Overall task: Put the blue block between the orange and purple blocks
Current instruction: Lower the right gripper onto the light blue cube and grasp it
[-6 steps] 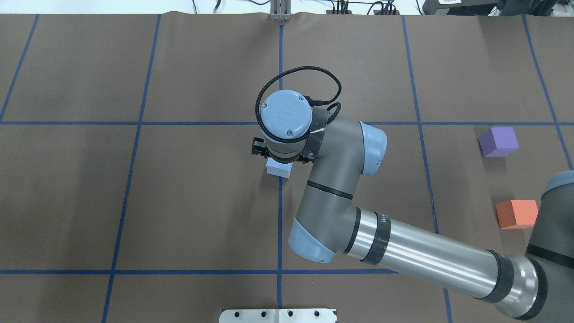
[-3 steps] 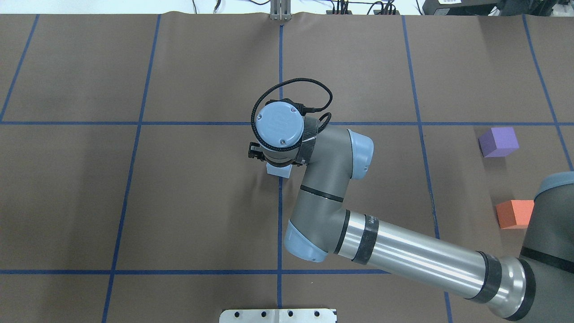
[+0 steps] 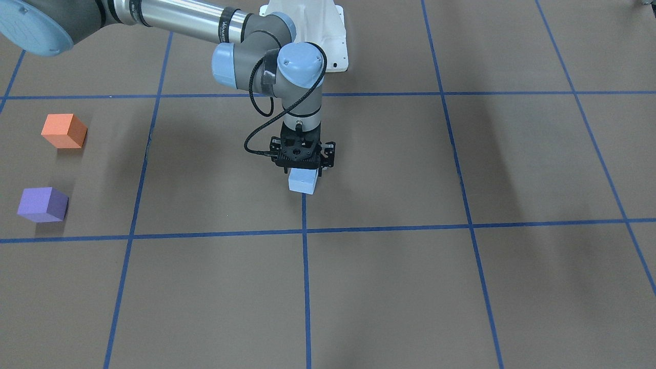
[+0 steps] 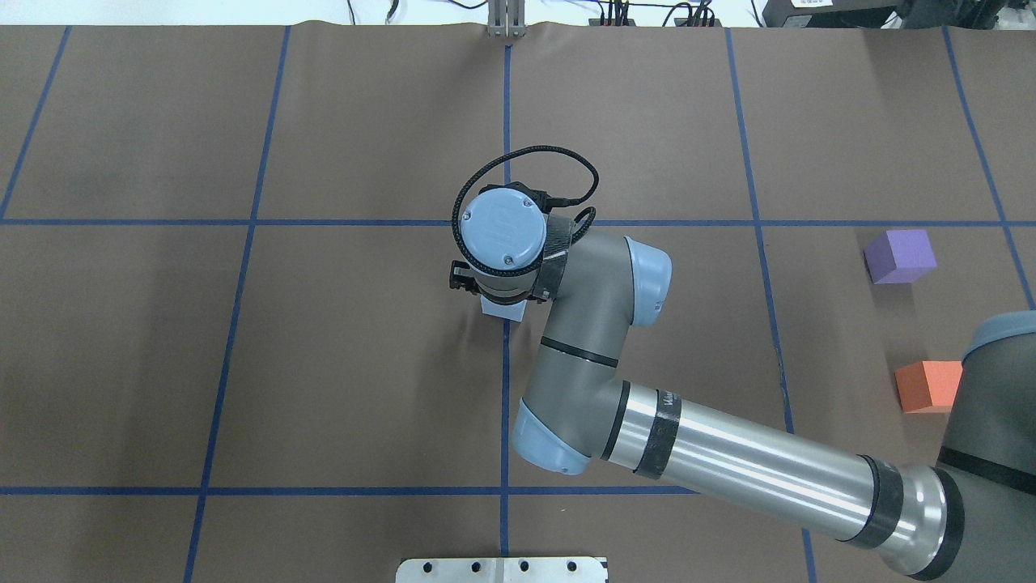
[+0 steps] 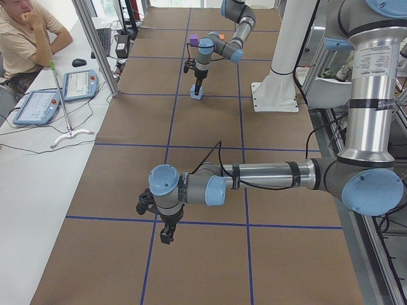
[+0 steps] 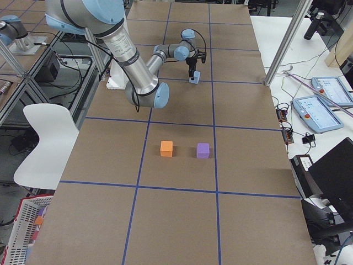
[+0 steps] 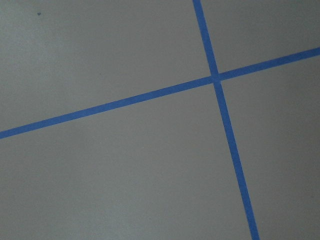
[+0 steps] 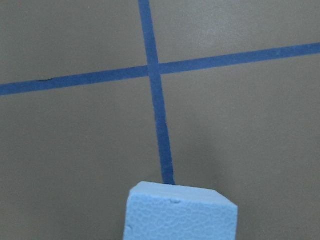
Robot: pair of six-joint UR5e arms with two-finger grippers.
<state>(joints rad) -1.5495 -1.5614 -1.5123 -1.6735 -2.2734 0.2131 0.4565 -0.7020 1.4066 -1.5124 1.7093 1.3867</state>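
A light blue block [image 3: 302,183] sits on the brown table near its middle, on a blue tape line. My right gripper [image 3: 303,173] points straight down over it, fingers open and straddling its top. In the overhead view the wrist hides most of the blue block [image 4: 502,308]. The right wrist view shows the blue block [image 8: 180,212] close at the bottom edge. The orange block [image 4: 927,387] and the purple block [image 4: 898,255] stand apart at the table's right, with a gap between them. My left gripper [image 5: 166,236] hangs low over the table's left end; I cannot tell if it is open or shut.
Blue tape lines divide the table into squares. The robot's white base [image 3: 328,31] stands at the near middle edge. A person [image 5: 25,38] sits beside control tablets [image 5: 38,105] off the far side. My right upper arm partly covers the orange block from above.
My right wrist has shifted slightly left and dropped lower over the blue block, covering more of it from above. The blocks have not moved.
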